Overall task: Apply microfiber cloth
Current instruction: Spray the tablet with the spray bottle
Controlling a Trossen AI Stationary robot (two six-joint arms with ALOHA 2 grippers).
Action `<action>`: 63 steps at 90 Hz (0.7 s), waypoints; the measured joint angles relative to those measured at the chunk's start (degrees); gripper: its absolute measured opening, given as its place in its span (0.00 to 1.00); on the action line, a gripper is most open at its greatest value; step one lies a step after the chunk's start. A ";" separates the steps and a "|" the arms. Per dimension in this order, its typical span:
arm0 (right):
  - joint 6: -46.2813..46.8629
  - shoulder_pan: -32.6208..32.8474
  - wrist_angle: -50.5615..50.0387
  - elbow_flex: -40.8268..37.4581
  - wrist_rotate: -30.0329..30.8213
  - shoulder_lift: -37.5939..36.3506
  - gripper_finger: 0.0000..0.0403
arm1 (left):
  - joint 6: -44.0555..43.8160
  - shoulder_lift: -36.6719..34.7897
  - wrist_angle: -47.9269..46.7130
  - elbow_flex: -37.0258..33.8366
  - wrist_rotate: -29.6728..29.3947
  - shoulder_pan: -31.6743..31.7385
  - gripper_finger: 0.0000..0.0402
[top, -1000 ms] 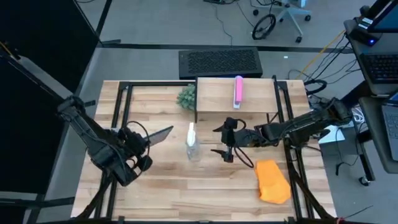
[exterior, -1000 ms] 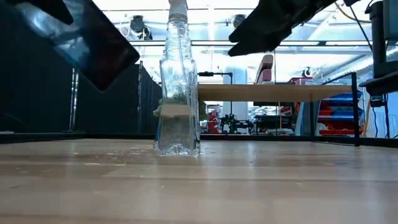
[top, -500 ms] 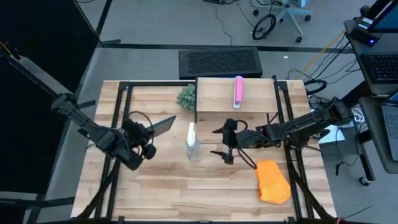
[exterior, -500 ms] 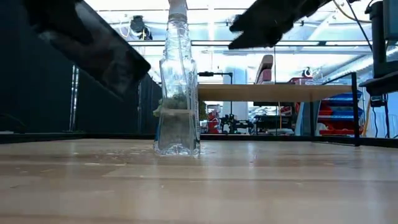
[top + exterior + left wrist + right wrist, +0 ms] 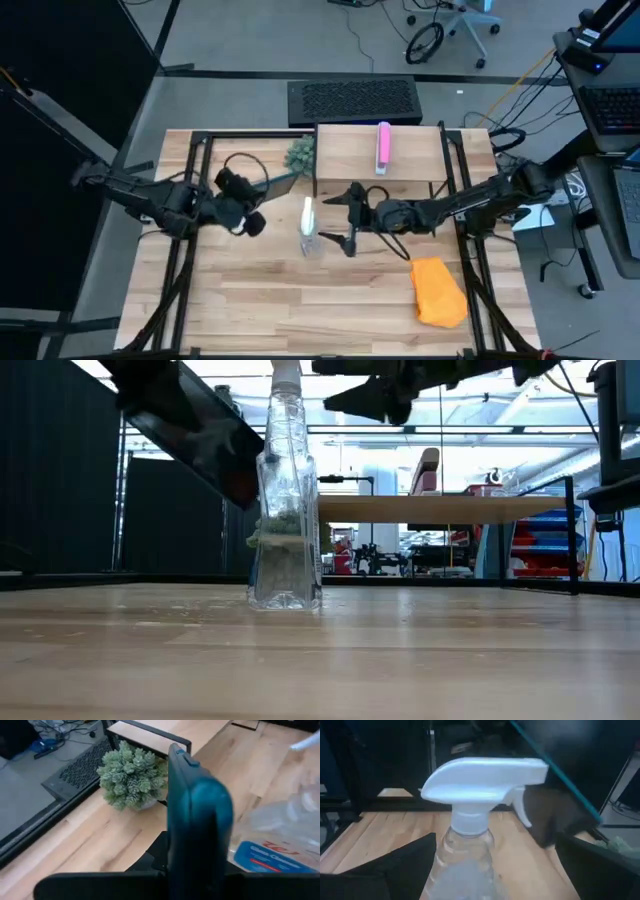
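My right tool [image 5: 343, 217] is spread open, fingers still short of the spray bottle [image 5: 310, 228], not touching it. In my right wrist view the white trigger head [image 5: 482, 772] sits dead centre between the fingers [image 5: 395, 865]. My left tool [image 5: 262, 196] is clamped on the dark tablet [image 5: 284, 184], held edge-on and tilted above the counter [image 5: 300, 310], just beside the bottle. In my left wrist view the tablet [image 5: 197, 820] stands upright in the grip, with the small green plant [image 5: 131, 779] behind it near the raised wooden shelf [image 5: 375, 165]. The pink bar [image 5: 383, 147] lies on that shelf. The microfiber cloth [image 5: 439, 290] is bunched on the counter at its right front, well apart from both tools and untouched.
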 joint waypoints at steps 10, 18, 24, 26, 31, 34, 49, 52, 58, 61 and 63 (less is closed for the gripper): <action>-0.01 0.00 3.40 0.00 0.00 0.74 0.96 | 4.25 0.07 3.82 0.00 3.48 2.98 0.02; -0.01 0.00 5.13 0.00 1.05 0.65 0.96 | 6.34 0.07 5.45 0.00 4.32 4.62 0.02; -0.01 -0.26 5.51 0.01 1.34 0.75 0.96 | 7.33 0.07 5.97 0.00 5.42 5.56 0.02; 0.09 -0.28 5.65 0.07 1.40 0.99 0.96 | 7.41 0.07 6.08 0.00 5.78 5.83 0.02; 0.29 -0.31 5.84 0.64 1.56 1.85 0.96 | 7.47 0.08 6.20 0.00 6.42 6.32 0.02; 0.32 -0.31 5.78 1.06 1.52 2.64 0.96 | 7.47 0.24 6.10 0.00 6.67 6.48 0.02; -2.81 -0.22 4.11 6.53 1.30 8.61 0.96 | 8.53 0.57 6.24 0.00 6.91 6.74 0.02; -3.04 -0.23 3.59 7.62 1.56 9.55 0.96 | 8.57 0.55 6.43 0.00 6.89 6.74 0.02; -3.45 -0.49 3.04 9.72 1.50 10.80 0.96 | 8.58 0.56 6.51 0.00 6.91 6.74 0.02; -4.10 -0.62 2.80 10.40 1.50 11.23 0.96 | 8.59 0.57 6.39 0.00 6.91 6.74 0.02; -4.46 -0.63 2.36 10.74 1.54 11.47 0.96 | 8.64 0.57 6.44 0.00 6.91 6.74 0.02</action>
